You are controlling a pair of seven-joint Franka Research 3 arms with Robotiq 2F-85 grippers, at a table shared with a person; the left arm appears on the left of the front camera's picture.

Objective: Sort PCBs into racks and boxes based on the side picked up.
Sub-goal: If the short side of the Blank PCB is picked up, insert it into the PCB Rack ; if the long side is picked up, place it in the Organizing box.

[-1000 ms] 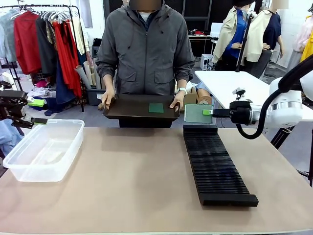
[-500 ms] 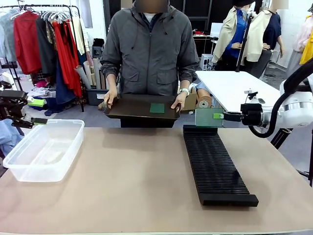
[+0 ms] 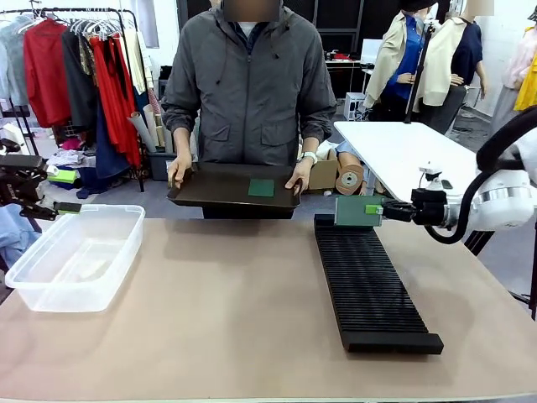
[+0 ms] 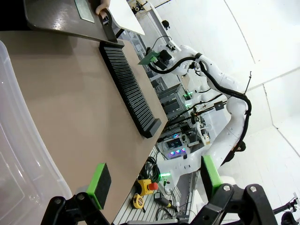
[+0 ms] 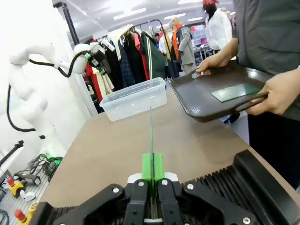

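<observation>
We note the right claw (image 3: 375, 210) clamped on an upright PCB (image 3: 354, 211) at the far end of the rack (image 3: 369, 285); the left claw (image 4: 154, 180) stands open near the box (image 3: 84, 294).

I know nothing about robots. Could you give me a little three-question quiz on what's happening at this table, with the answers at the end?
1. True or false: the right gripper is shut on a PCB, holding it on edge.
2. Short answer: how many PCBs lie on the dark tray that the person holds?
3. Pick one. The gripped PCB is: A, inside the clear tub; B, in the air by the far end of the rack; C, lying on the tray.

Key: 1 true; 2 one, the tray's PCB; 3 B.
</observation>
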